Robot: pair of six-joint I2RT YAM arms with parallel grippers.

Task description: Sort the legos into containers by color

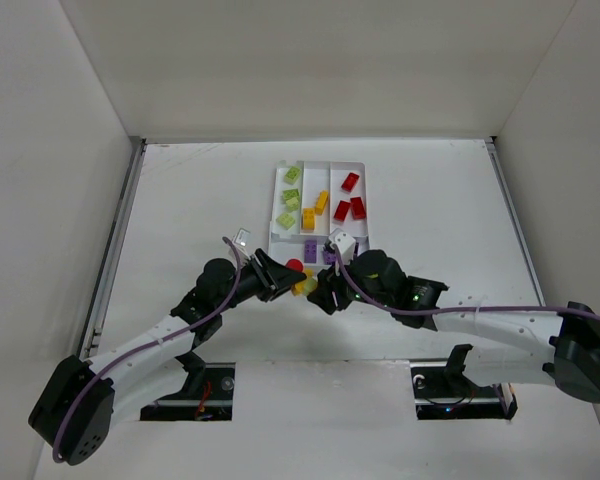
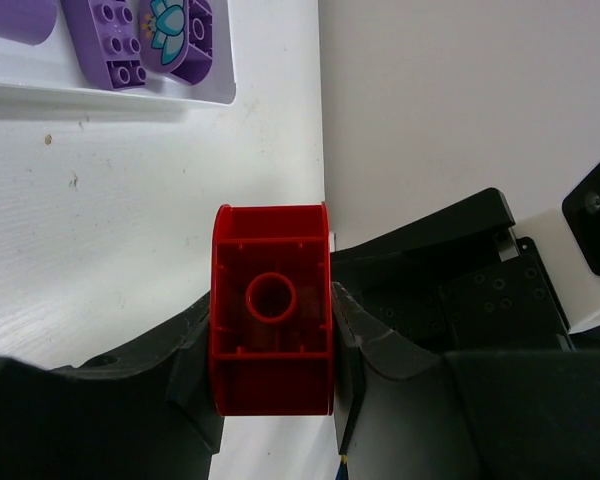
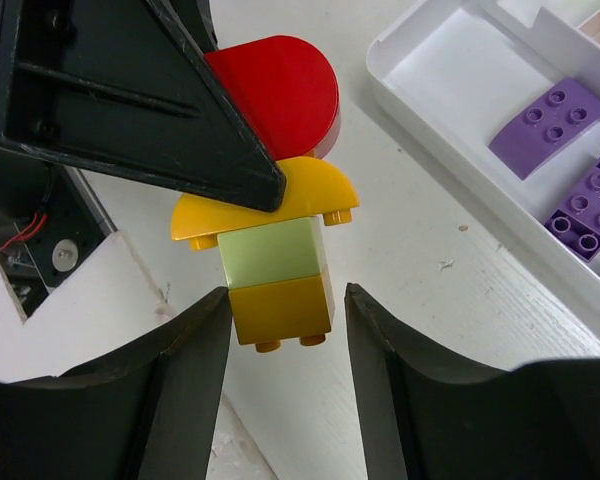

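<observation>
We see left end effector pinching red brick; right end effector spread, flanking yellow-green-orange stack near tray.

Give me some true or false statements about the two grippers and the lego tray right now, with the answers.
1. The left gripper is shut on a red brick. True.
2. The purple bricks lie in the crosswise section of the tray. True.
3. The right gripper holds a purple brick. False: it stands open around a yellow-and-green stack.
4. The tray's red bricks and green bricks share one section. False: the red ones lie in the right long section, the green ones in the left.
</observation>
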